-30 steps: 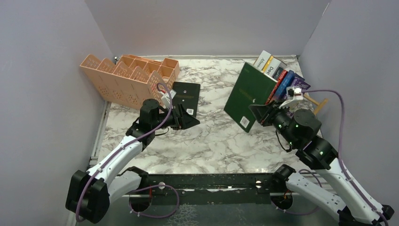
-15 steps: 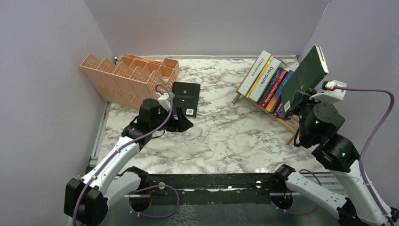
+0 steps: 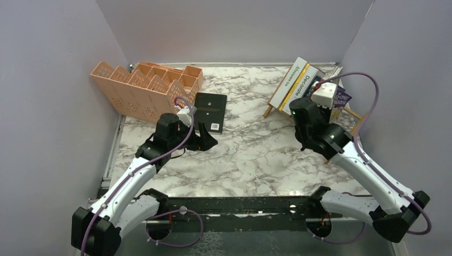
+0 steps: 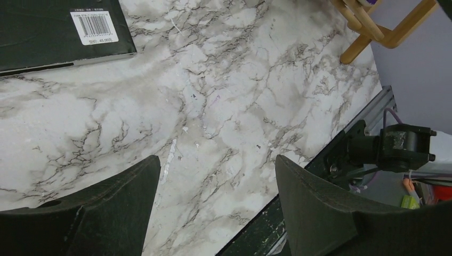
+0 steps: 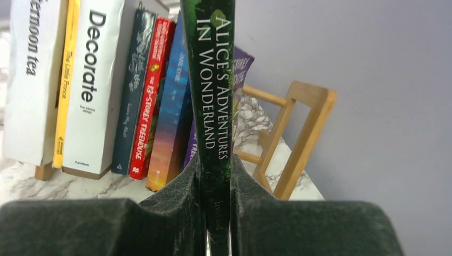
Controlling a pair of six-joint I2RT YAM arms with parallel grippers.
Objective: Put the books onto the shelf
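While the left claw (image 4: pixel 216 160) hangs wide open over the white marble table (image 4: pixel 240 96), a thin black book (image 4: pixel 48 32) lies flat just ahead of it, apart; the right claw (image 5: pixel 215 165) pinches a dark green hardback book (image 5: pixel 213 80) by its spine, upright, directly before the row of upright books (image 5: pixel 96 80) on the light-wood slatted shelf (image 5: pixel 304 128).

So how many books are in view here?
9. Seven lean on the wooden rack: white, yellow, Decorate, dark, red, blue, purple. A green one is clamped in the right gripper beside them. A black one lies flat on the table. More could be hidden.
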